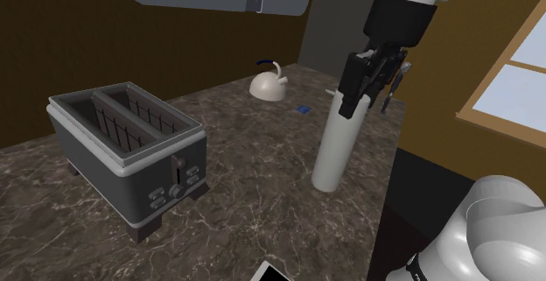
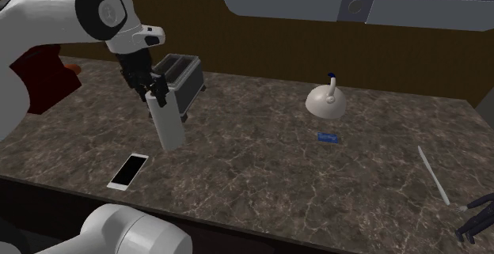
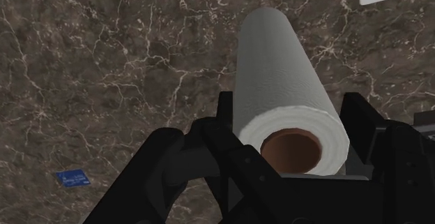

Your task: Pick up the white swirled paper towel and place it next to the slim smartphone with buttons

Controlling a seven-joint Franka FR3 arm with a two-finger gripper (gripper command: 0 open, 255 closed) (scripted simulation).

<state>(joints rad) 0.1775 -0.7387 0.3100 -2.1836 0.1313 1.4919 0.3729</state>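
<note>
one roll pinched at its top end, phone cut off in two views

we see the phone (image 2: 128,171) whole from the second exterior view, lying flat on the dark marbled counter (image 2: 317,189) near its front edge. the shoulder view's bottom edge and the wrist picture's border crop it to a corner. the toaster (image 1: 131,148) is partly hidden behind the arm and roll in the second exterior view. the gripper (image 3: 291,111) pinches the white paper towel roll (image 3: 279,62) by its upper end, one black finger on each side, brown core facing the wrist camera. the roll stands nearly upright, leaning a little, between toaster and phone. we cannot tell if its base touches the counter. the toaster's two slots open upward and ribbed inner walls show in them. a small blue tag (image 2: 328,138) lies near a white kettle (image 2: 326,102), too small to identify.
</note>
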